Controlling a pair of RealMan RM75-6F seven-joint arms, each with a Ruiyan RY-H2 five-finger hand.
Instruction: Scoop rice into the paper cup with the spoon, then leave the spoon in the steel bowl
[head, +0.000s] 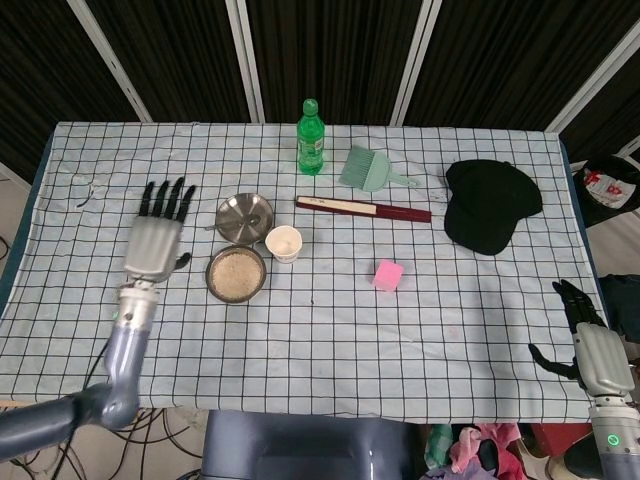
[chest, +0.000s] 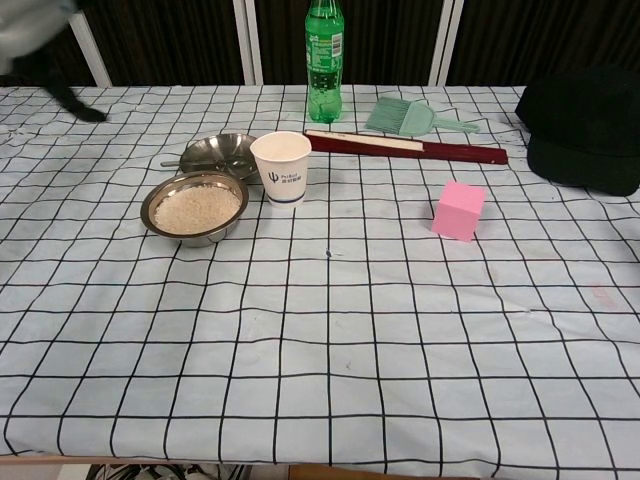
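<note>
Two bowls sit beside the cup (chest: 281, 167): the rice bowl (chest: 195, 207) in front, the steel bowl (chest: 220, 153) behind, spoon (chest: 178, 162) lying in it. Left hand (head: 155, 238) hovers apart, fingers spread, empty. Right hand (head: 590, 345) hovers over the table's right edge, loosely spread.

A white cloth with a dark grid (head: 420, 320) covers the tabletop (head: 25, 215). Beyond its far edge hang black ribbed panels (head: 330, 50) divided by white bars (head: 246, 60).
</note>
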